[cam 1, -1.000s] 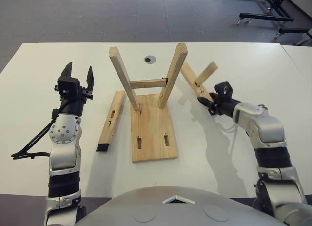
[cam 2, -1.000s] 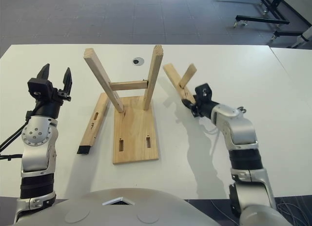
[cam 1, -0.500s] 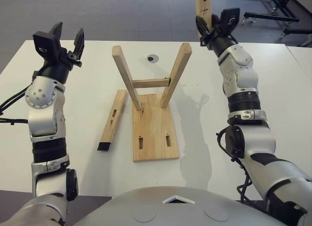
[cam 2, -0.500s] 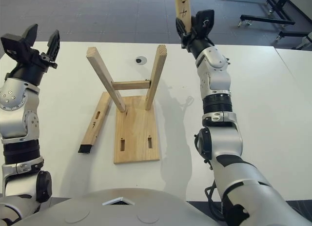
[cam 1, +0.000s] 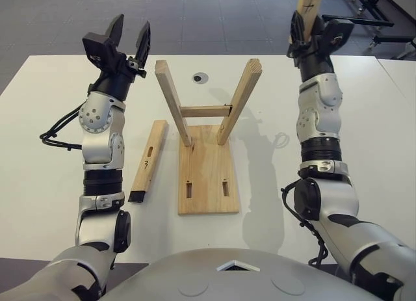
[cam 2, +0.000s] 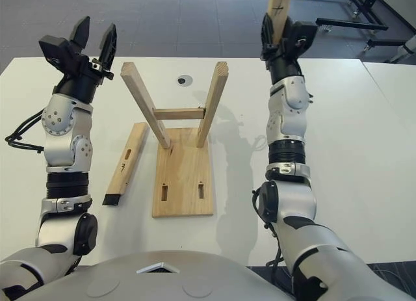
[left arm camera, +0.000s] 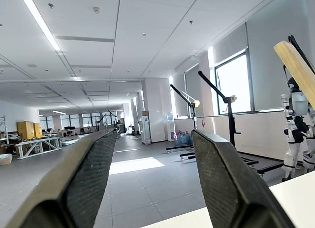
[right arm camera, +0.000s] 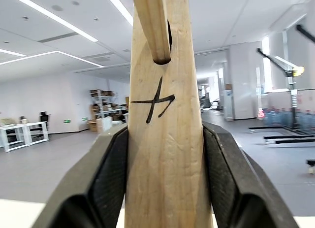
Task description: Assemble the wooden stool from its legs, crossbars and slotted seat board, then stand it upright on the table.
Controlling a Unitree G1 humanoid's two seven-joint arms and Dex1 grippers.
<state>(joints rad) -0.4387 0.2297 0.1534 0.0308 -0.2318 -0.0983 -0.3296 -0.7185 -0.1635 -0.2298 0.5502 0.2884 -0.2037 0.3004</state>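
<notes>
- From the head, the table (cam 1: 52, 151) carries the seat board (cam 1: 207, 159), which lies flat in the middle.
- Two legs stand in the board's far end. The left standing leg (cam 1: 172, 103) leans out to the left and the right standing leg (cam 1: 239, 101) leans out to the right. A crossbar (cam 1: 205, 110) joins them about halfway up.
- Two open slots (cam 1: 189, 189) show in the near half of the board.
- A loose leg (cam 1: 148, 160) lies flat on the table just left of the board, with a narrow gap between them. It has a dark tip at its near end.
- The left gripper (cam 1: 127, 36) is raised above the far left part of the table, near the top of the left standing leg. Its two fingers are spread apart and grip nothing.
- The right gripper (cam 1: 311, 31) is raised above the far right side of the table, well clear of the board. It is clamped on a held leg (cam 1: 307, 0) that points up past the top edge of the view.
- From the left wrist, the two dark fingers (left arm camera: 74, 188) stand wide apart with only the room showing between them. The held leg crosses the right edge of this view at a slant.
- From the right wrist, the held leg stands upright between two dark pads (right arm camera: 110, 179), which press on its two sides. A short bar (right arm camera: 152, 21) sits in a slot near the top of this leg, and a black pen mark (right arm camera: 156, 102) lies on its face below the slot.
</notes>
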